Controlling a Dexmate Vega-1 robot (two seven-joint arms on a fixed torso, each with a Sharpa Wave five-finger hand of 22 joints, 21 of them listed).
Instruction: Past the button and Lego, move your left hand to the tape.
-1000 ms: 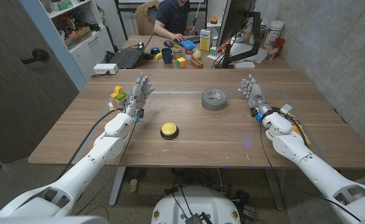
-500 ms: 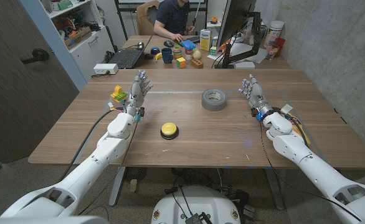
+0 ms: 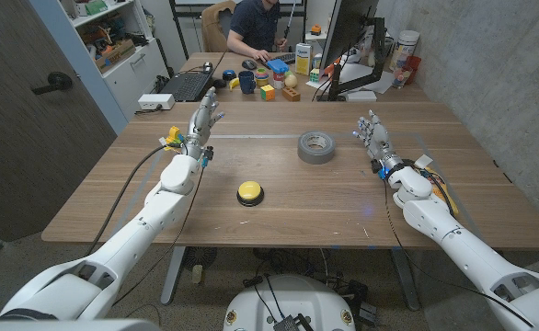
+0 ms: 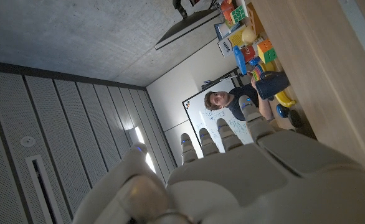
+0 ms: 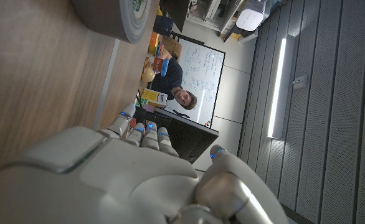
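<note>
Grey tape (image 3: 315, 145) lies mid-table in head view, well apart from left hand (image 3: 202, 121), fingers spread, empty, beside Lego (image 3: 173, 138); yellow button (image 3: 249, 191) nearer robot. Right hand (image 3: 376, 140) spread, empty. Left wrist view: left hand (image 4: 245, 168) extended, holding nothing. Right wrist view: right hand (image 5: 126, 174) empty, tape (image 5: 117, 17) beyond fingers.

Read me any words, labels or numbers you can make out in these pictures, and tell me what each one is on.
None can be read.
Whiteboard behind the person: handwriting, too small and blurred.
Tape core print, seen in the right wrist view: cut off and blurred.
Boxes on the far desk: labels too small.
Yellow button: no visible text.
</note>
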